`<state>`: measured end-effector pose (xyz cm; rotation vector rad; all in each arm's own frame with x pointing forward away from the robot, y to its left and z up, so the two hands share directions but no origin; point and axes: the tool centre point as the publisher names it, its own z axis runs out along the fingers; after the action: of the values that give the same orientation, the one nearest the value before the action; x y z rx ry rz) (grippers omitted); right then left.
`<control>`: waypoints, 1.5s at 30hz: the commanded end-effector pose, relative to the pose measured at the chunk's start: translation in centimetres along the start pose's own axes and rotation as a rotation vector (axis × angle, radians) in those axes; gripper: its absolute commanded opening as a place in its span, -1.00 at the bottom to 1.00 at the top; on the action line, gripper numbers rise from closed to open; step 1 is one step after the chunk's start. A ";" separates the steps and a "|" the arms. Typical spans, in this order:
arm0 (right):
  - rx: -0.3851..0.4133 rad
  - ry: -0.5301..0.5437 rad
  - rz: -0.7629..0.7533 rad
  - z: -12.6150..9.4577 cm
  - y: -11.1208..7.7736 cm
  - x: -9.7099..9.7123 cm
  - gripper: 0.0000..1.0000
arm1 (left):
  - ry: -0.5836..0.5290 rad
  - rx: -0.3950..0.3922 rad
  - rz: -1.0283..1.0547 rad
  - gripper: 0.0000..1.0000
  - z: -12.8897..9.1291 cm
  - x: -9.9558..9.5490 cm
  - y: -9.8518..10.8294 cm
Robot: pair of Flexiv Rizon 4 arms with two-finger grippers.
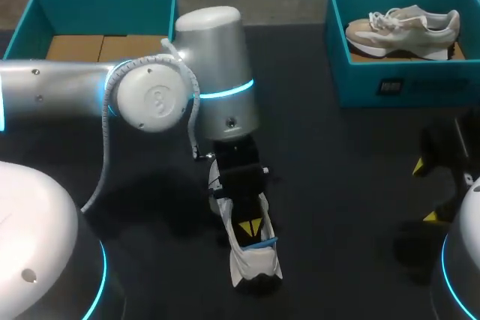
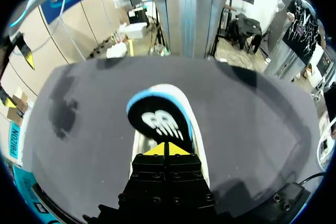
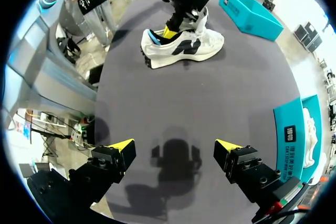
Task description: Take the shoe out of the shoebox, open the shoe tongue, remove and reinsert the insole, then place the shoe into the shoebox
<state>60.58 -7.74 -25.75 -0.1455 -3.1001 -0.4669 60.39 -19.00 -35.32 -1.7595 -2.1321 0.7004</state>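
Note:
A white shoe lies on the dark table near the front middle, heel toward the front; the right wrist view shows it side-on. My left gripper reaches down into its opening and is shut on nothing, against the black insole, whose blue-edged heel end is just ahead of the closed yellow tips. My right gripper hangs open above bare table at the right edge, far from the shoe. An empty teal shoebox stands at the back left.
A second teal shoebox at the back right holds a beige shoe. My left arm's big elbow joint hangs over the middle of the table. Dark tabletop lies between the white shoe and the right gripper.

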 end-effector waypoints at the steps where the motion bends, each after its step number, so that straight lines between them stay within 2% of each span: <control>1: 0.001 -0.002 0.001 0.1 0.0 0.1 1.00 | -0.004 0.035 -0.004 -1.00 -0.4 0.1 -0.1; 5: 0.001 -0.002 0.001 0.1 0.0 0.1 1.00 | -0.005 0.054 0.002 -1.00 0.0 -0.3 -1.1; 9: 0.001 -0.002 0.001 0.1 0.0 0.1 1.00 | -0.030 0.069 0.012 -1.00 -1.2 -0.6 -1.8; 13: 0.001 -0.002 0.001 0.1 0.0 0.1 1.00 | -0.031 0.040 0.058 -1.00 -2.0 -0.5 -3.3; 18: 0.001 -0.002 0.001 0.1 0.0 0.1 1.00 | -0.013 0.027 0.069 -1.00 -1.5 -0.5 -3.8; 21: 0.001 -0.002 0.001 0.1 0.0 0.1 1.00 | -0.022 0.028 0.074 -1.00 -2.0 -0.3 -4.3; 25: 0.001 -0.002 0.001 0.1 0.0 0.1 1.00 | -0.025 -0.008 0.105 -1.00 -2.4 -0.3 -5.2; 33: 0.001 -0.002 0.001 0.1 0.0 0.1 1.00 | 0.006 -0.080 0.138 -1.00 -1.6 -0.6 -6.2; 36: 0.001 -0.002 0.001 0.1 0.0 0.1 1.00 | 0.037 -0.123 0.132 -1.00 -0.5 -0.7 -5.9; 39: 0.001 -0.002 0.001 0.1 0.0 0.1 1.00 | 0.045 -0.169 0.090 -1.00 0.6 -0.9 -4.8; 40: 0.001 -0.002 0.001 0.1 0.0 0.1 1.00 | 0.056 -0.149 0.083 -1.00 0.8 -0.9 -4.4; 45: 0.001 -0.002 0.001 0.1 0.0 0.1 1.00 | 0.058 -0.144 0.063 -1.00 1.1 -0.8 -3.5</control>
<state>60.60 -7.74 -25.81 -0.1451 -3.0998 -0.4685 56.71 -19.77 -33.27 -1.9128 -2.1568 0.5110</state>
